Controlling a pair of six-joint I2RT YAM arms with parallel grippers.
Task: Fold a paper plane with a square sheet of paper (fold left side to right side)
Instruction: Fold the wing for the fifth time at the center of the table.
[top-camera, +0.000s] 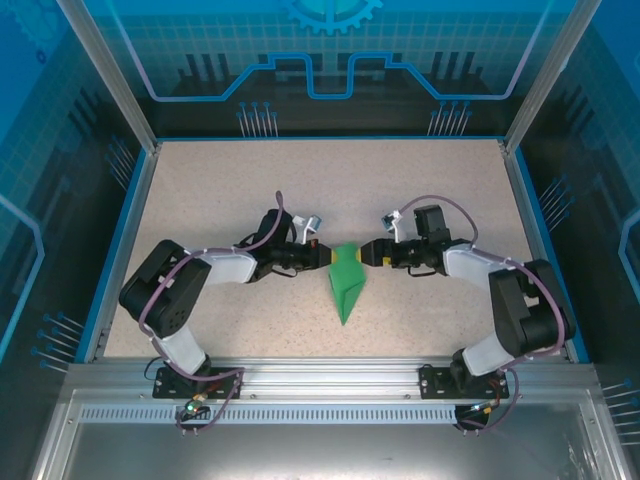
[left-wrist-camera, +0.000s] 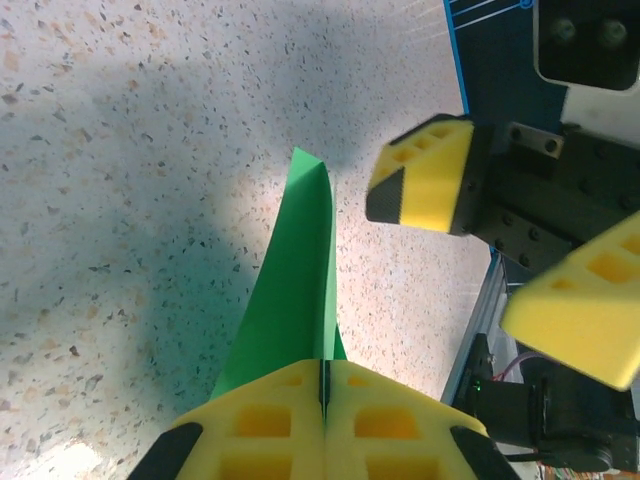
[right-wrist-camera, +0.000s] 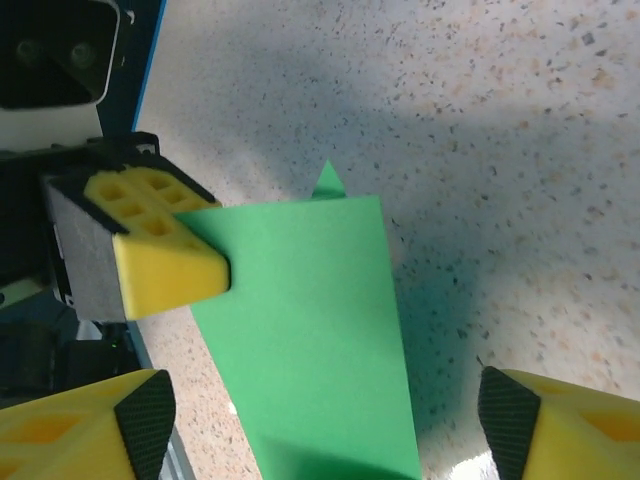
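left gripper (left-wrist-camera: 323, 388) is pinched flat on the wide end of the paper plane (top-camera: 347, 284), yellow pads together with the green edge caught in the seam. right gripper (right-wrist-camera: 322, 405) is spread wide with nothing clamped. in the right wrist view its two fingers stand either side of the green paper, which seems to reach in between them. the two claws face each other mid table (top-camera: 220, 190) with the plane's blunt end between them. from there the plane's long axis runs back toward the arm bases, sharp tip aimed at the near edge, a little left. so the paper lies straight ahead of the right claw, broad face toward it. left arm has it, right is just beside. judgement: the next move turns on the right claw closing on that face without dragging it out of the left pinch. can't tell if the tip rests on the table.
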